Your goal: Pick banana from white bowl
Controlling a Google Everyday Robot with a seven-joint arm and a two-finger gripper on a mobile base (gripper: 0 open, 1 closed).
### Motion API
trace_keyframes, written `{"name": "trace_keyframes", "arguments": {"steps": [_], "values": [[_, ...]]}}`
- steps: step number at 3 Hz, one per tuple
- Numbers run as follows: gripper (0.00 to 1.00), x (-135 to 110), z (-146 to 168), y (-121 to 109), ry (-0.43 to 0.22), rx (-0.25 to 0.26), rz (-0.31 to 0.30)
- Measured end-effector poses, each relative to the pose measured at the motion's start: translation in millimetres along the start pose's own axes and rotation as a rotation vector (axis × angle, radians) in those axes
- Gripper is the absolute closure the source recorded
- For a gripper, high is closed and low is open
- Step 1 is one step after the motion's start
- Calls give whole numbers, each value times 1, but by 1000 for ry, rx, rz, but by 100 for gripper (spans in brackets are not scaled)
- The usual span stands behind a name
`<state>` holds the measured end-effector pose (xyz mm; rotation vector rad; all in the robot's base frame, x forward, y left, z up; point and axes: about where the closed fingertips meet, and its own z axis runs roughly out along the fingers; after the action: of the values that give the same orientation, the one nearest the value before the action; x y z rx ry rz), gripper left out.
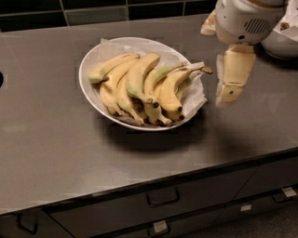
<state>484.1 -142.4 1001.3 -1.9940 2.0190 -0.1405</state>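
Note:
The white bowl [87,60] is wide, shallow and lined with crumpled white paper. It stands on the grey counter at the centre of the camera view and holds several bananas. The banana [136,75], the thickest one, yellow with a faint green tinge and a dark tip, lies in the middle of the bunch. A slimmer banana with a green neck [159,74] lies just to its right. My gripper [231,79] hangs above the counter just right of the bowl's right rim, apart from the bananas and holding nothing.
Another white bowl [281,42] stands at the far right back, partly behind my arm. A dark tiled wall [93,11] runs along the back. The counter's front edge [139,193] has drawers with handles below it. A dark opening [1,79] shows at the left edge.

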Motion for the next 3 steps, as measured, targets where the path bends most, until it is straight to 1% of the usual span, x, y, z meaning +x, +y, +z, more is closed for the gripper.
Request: {"name": "trace_keyframes", "arguments": {"steps": [1,2,3], "values": [[0,-44,14,-23,-63,3,-105],[0,-44,14,-23,-63,3,-105],[0,-56,17,-36,-87,-6,-158]]}}
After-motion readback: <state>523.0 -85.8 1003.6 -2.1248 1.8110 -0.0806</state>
